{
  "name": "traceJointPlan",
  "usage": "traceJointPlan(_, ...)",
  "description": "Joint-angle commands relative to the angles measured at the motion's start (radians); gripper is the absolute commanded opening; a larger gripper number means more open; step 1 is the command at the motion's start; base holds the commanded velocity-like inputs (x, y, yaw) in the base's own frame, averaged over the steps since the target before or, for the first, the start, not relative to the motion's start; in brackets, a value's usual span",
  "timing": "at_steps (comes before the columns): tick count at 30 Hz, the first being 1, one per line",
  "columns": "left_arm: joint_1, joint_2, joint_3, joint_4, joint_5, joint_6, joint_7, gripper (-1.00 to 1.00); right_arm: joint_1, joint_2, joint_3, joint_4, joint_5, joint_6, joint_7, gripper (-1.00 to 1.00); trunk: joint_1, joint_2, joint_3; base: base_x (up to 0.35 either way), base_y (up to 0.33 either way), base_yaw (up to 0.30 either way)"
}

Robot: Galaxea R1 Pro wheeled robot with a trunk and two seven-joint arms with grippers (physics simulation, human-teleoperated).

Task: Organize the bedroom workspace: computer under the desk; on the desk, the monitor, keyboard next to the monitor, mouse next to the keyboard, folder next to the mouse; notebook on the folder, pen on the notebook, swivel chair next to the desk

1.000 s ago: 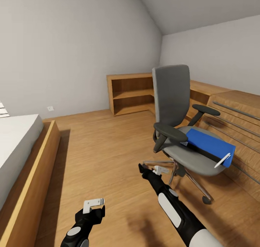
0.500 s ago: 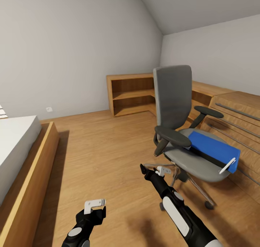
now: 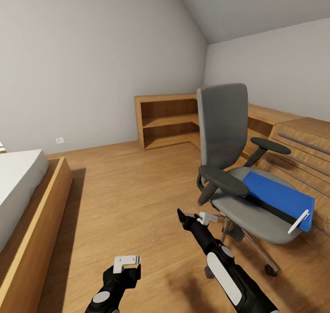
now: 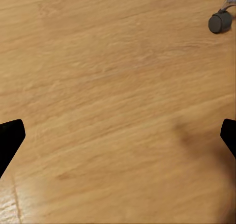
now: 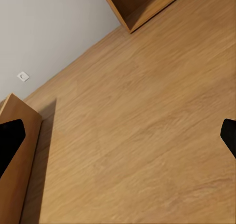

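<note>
1. The blue folder (image 3: 280, 196) lies flat on the seat of the swivel chair (image 3: 238, 175). It is in front of me and off to my right.

2. The white pen (image 3: 298, 221) rests on the near right corner of the folder, and it sticks out a little past the edge.

3. My right hand (image 3: 198, 217) is low, just in front of the chair's base. The folder is up and to the right of this hand, with the chair's near armrest between them.

4. My left hand (image 3: 127, 260) is lower and further left, well apart from the chair. So I think my right hand is the one to go for the folder.

5. The folder's long side runs from the chair back out toward the front right edge of the seat. I think I need to come at it over the seat's front edge, past the armrest.

6. Both my hands are open and hold nothing. In each wrist view the dark fingertips sit wide apart, with bare wooden floor (image 4: 113, 96) between them.

7. My left wrist view also catches 1 chair caster (image 4: 219, 22) on the floor.

8. A low wooden shelf (image 3: 166, 118) stands against the wall behind the chair, and a bed (image 3: 18, 184) is on my left.
</note>
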Motion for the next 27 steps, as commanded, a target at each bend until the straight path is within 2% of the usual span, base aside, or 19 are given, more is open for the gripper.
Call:
traceJointPlan(1, -0.001, 0.0, -0.003, -0.001, 0.01, 0.002, 0.01, 1.0, -0.001, -0.001, 0.003, -0.001, -0.01, -0.004, -0.002, 1.0, 0.0, 0.0, -0.001, 0.064, 0.0, 0.0)
traceJointPlan(9, -0.001, 0.0, -0.008, -0.001, 0.011, 0.001, 0.008, 1.0, 0.0, -0.001, 0.003, -0.003, -0.009, -0.006, -0.023, 1.0, 0.0, 0.0, -0.001, 0.174, 0.0, 0.0)
traceJointPlan(22, -0.001, 0.0, -0.009, 0.0, 0.01, 0.002, 0.009, 1.0, 0.0, -0.002, 0.002, -0.016, -0.008, -0.009, -0.067, 1.0, 0.0, 0.0, -0.001, 0.034, 0.0, 0.0)
traceJointPlan(27, -0.001, 0.0, -0.009, 0.001, 0.01, 0.001, 0.008, 1.0, 0.0, -0.002, 0.002, -0.026, -0.007, -0.009, -0.078, 1.0, 0.0, 0.0, -0.001, 0.212, 0.0, 0.0)
